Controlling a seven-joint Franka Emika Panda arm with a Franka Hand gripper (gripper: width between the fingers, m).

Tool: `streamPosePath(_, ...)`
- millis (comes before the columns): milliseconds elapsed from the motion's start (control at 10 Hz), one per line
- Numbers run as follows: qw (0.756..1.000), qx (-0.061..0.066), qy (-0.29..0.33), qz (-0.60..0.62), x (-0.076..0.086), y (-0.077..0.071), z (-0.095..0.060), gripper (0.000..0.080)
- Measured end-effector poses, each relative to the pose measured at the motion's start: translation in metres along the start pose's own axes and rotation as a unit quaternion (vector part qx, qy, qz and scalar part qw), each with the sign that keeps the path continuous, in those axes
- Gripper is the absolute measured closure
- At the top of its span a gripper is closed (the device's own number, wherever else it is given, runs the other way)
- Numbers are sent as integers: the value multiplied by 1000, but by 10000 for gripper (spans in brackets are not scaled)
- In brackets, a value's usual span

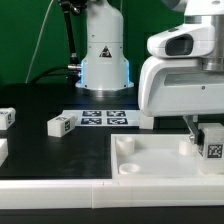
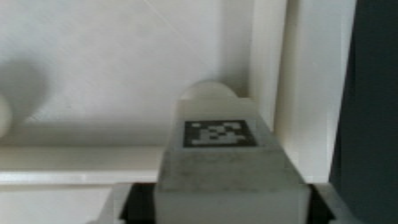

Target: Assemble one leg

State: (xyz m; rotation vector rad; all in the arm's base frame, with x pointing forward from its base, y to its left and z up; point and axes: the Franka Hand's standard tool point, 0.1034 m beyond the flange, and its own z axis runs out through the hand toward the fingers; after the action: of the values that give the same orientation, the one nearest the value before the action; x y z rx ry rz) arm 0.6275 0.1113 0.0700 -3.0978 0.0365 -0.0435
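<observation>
My gripper [image 1: 211,140] is shut on a small white leg [image 1: 212,150] with a black-and-white tag, at the exterior view's right. It holds the leg upright over the right part of the large white tray-like piece [image 1: 160,165]. In the wrist view the leg [image 2: 221,150] fills the space between my dark fingers [image 2: 135,203], its far end pointing at a round corner socket [image 2: 214,92] of the tray piece. Two more legs lie on the black table: one [image 1: 60,125] left of the middle, one [image 1: 6,117] at the left edge.
The marker board [image 1: 105,118] lies flat near the robot base [image 1: 104,60]. Another white part [image 1: 2,150] shows at the left edge. A raised socket [image 1: 126,144] stands on the tray piece's left corner. A white strip runs along the table's front edge [image 1: 60,195].
</observation>
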Motion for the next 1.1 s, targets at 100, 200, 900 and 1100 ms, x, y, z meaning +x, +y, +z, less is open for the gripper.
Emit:
streamPosePath(100, 999, 1, 0, 50, 0, 0, 0, 509)
streamPosePath(200, 995, 2, -1, 96, 0, 0, 0, 509)
streamPosePath(900, 942, -11, 15, 334, -6, 26, -1, 499)
streamPosePath(1100, 937, -16, 17, 348, -6, 30, -1, 499)
